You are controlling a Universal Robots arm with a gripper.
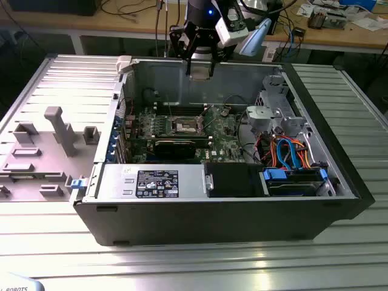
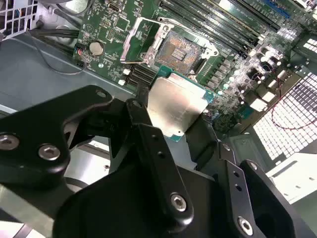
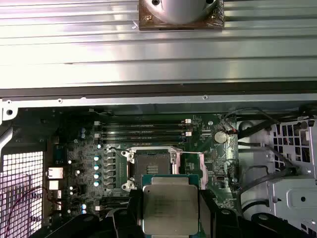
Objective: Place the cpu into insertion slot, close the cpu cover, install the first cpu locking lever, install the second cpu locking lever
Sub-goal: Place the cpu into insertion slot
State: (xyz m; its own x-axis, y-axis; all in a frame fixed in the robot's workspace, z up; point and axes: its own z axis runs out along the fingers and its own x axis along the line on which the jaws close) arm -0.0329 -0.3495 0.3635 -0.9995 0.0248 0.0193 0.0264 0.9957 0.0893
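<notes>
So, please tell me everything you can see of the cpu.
The cpu is a flat square chip with a dull silver-grey metal top and a thin green edge around it. The top bears faint marks that I cannot read. The gripper holds it by two opposite sides between black fingers, its metal top towards both wrist views. It hangs in the air above the green board, apart from the open slot, not yet seated. Nothing else touches it.

Exterior view: looks down obliquely into open pc case (image 1: 212, 224) from mid-distance, all of it in frame. Both wrist views: sit close above motherboard (image 3: 213, 163), cpu (image 3: 170, 210) in foreground; share insertion slot (image 2: 181, 47) w/ exterior (diff. angles).
</notes>
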